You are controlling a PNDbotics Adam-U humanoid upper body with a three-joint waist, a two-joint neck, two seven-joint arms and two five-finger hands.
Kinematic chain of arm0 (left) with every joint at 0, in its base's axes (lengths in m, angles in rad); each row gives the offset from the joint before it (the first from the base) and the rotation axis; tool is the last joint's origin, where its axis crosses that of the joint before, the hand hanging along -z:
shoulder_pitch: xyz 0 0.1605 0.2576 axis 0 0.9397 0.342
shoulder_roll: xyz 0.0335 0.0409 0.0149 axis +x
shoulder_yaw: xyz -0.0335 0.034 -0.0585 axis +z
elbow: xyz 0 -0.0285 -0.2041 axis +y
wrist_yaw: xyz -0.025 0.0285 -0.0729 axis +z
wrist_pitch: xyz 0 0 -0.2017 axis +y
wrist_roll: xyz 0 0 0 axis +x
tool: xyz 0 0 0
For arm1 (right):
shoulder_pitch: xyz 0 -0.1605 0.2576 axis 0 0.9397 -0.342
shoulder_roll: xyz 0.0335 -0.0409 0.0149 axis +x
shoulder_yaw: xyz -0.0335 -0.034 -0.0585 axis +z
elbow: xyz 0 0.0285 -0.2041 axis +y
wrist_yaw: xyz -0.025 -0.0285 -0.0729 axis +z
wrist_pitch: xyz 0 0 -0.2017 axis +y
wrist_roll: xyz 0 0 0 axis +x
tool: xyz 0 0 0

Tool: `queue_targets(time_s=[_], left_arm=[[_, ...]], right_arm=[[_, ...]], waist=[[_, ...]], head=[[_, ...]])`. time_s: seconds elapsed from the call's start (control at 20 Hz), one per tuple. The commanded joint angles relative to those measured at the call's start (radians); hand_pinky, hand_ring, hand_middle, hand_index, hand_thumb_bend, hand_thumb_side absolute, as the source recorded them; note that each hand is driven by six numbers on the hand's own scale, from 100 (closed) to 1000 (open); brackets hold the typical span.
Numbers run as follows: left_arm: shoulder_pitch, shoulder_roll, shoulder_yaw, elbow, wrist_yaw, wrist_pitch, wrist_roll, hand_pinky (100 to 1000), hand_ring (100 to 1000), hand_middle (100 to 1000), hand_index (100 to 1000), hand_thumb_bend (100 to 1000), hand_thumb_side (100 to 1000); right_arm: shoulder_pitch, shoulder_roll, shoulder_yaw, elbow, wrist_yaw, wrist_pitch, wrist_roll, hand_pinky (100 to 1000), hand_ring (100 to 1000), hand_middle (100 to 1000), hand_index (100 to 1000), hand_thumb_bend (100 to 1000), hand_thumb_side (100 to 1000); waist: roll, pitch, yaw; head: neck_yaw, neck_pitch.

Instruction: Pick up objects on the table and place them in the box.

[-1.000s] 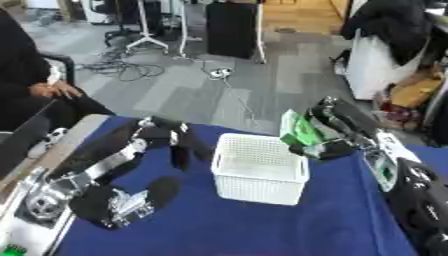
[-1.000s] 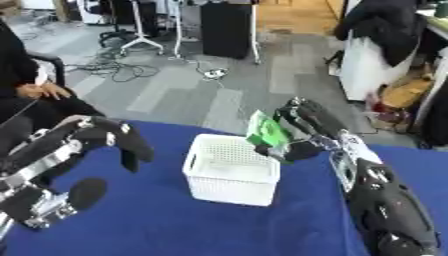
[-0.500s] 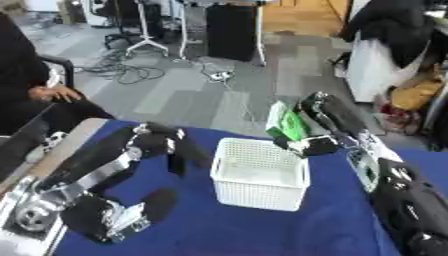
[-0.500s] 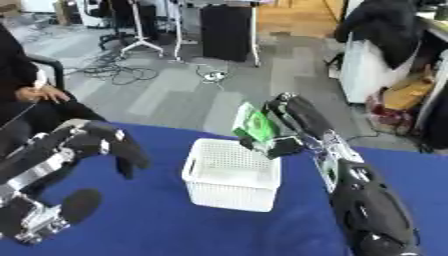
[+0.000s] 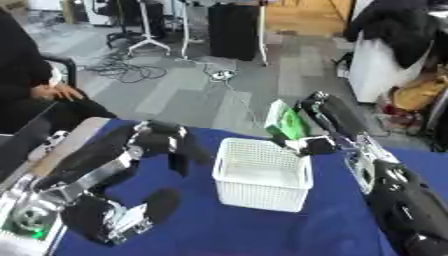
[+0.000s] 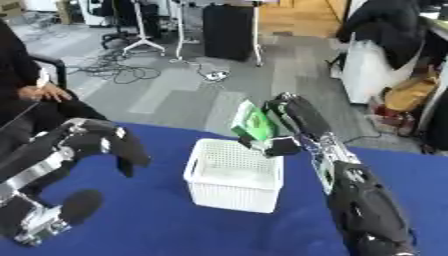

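My right hand [image 6: 293, 125] is up over the far right corner of the white basket [image 6: 234, 175], fingers and thumb closed on a green packet [image 6: 255, 122] that I hold tilted, its lower edge just above the basket's far rim. The packet is in the air, touching nothing but my hand. My right arm runs back from the basket toward the lower right corner of the view. The basket sits on the blue table [image 6: 157, 225], and I cannot make out anything inside it. My left hand [image 5: 171, 145] hangs to the left of the basket, well apart from it, fingers drooping down relaxed and holding nothing, high above the blue cloth.
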Motion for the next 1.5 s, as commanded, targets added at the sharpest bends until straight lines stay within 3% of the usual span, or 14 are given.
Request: queue_targets(time_s=[0.05, 0.1, 0.15, 0.25, 0.3, 0.4, 0.6, 0.95, 1.05, 1.15, 1.25, 1.3, 1.4, 1.5], left_arm=[[-0.017, 0.004, 0.004, -0.02, -0.003, 0.001, -0.006, 395, 477, 585, 761, 124, 1000], [-0.017, 0.004, 0.004, -0.02, -0.003, 0.001, -0.007, 395, 477, 585, 761, 124, 1000], [-0.017, 0.004, 0.003, -0.02, -0.003, 0.002, -0.007, 395, 477, 585, 761, 124, 1000], [-0.017, 0.004, 0.003, -0.02, -0.003, 0.002, -0.009, 395, 477, 585, 761, 124, 1000], [-0.017, 0.004, 0.003, -0.02, -0.004, 0.003, -0.01, 395, 477, 585, 761, 124, 1000], [-0.016, 0.004, 0.003, -0.02, -0.004, 0.003, -0.011, 394, 477, 585, 761, 124, 1000], [-0.015, 0.005, 0.003, -0.019, -0.004, 0.004, -0.013, 395, 477, 585, 761, 124, 1000], [-0.013, 0.008, 0.004, -0.019, -0.006, 0.005, -0.015, 394, 476, 585, 761, 125, 1000], [-0.011, 0.009, 0.004, -0.018, -0.007, 0.005, -0.016, 395, 476, 585, 760, 125, 1000], [-0.006, 0.013, 0.006, -0.017, -0.009, 0.006, -0.015, 395, 477, 585, 760, 124, 1000], [0.0, 0.019, 0.009, -0.015, -0.013, 0.007, -0.014, 395, 477, 585, 760, 125, 1000], [0.004, 0.025, 0.012, -0.013, -0.016, 0.008, -0.012, 395, 477, 584, 760, 125, 1000], [0.013, 0.036, 0.017, -0.01, -0.02, 0.009, -0.008, 396, 477, 584, 758, 124, 1000], [0.023, 0.051, 0.021, -0.007, -0.024, 0.009, -0.003, 395, 476, 583, 756, 124, 1000]], right_arm=[[-0.033, -0.001, -0.002, -0.006, 0.005, -0.008, -0.023, 100, 197, 242, 386, 596, 899], [-0.033, 0.0, 0.0, -0.004, 0.009, -0.006, -0.024, 100, 145, 190, 348, 567, 866], [-0.033, -0.001, 0.002, -0.002, 0.015, 0.0, -0.022, 338, 486, 558, 660, 693, 1000], [-0.031, -0.001, 0.007, 0.006, 0.043, 0.03, 0.0, 759, 709, 767, 793, 714, 1000], [-0.031, 0.0, 0.008, 0.007, 0.053, 0.041, 0.011, 853, 786, 823, 835, 720, 1000], [-0.032, 0.003, 0.005, 0.004, 0.06, 0.048, 0.022, 919, 832, 845, 849, 724, 1000], [-0.032, 0.002, -0.001, -0.007, 0.05, 0.046, 0.014, 925, 834, 836, 838, 727, 1000], [-0.029, -0.028, 0.008, -0.003, 0.027, 0.028, -0.012, 904, 810, 812, 818, 728, 1000], [-0.024, -0.031, 0.01, -0.003, 0.011, 0.02, -0.024, 841, 756, 772, 797, 719, 1000], [-0.013, -0.034, 0.017, -0.008, -0.021, -0.003, -0.033, 634, 609, 693, 793, 678, 1000], [0.006, -0.045, 0.038, -0.02, -0.093, -0.04, -0.034, 473, 536, 631, 783, 650, 1000], [0.029, -0.056, 0.059, -0.033, -0.161, -0.067, -0.025, 309, 431, 529, 736, 571, 1000], [0.103, -0.073, 0.112, -0.093, -0.347, -0.119, 0.026, 100, 262, 399, 654, 502, 1000], [0.234, -0.07, 0.172, -0.236, -0.577, -0.145, 0.147, 100, 159, 307, 587, 472, 1000]], waist=[[0.002, -0.012, 0.002], [0.002, -0.013, 0.003], [0.001, -0.013, 0.003], [0.001, -0.013, 0.003], [0.001, -0.013, 0.003], [0.001, -0.014, 0.003], [0.001, -0.014, 0.002], [0.0, -0.017, 0.0], [0.0, -0.019, 0.0], [-0.001, -0.022, -0.002], [-0.003, -0.026, -0.006], [-0.004, -0.03, -0.012], [-0.006, -0.036, -0.025], [-0.004, -0.039, -0.043]], head=[[-0.003, -0.012], [-0.002, -0.012], [-0.001, -0.012], [0.001, -0.012], [0.002, -0.012], [0.004, -0.011], [0.008, -0.009], [0.013, -0.008], [0.01, -0.01], [0.009, -0.019], [0.007, -0.034], [0.003, -0.052], [-0.013, -0.094], [-0.035, -0.152]])
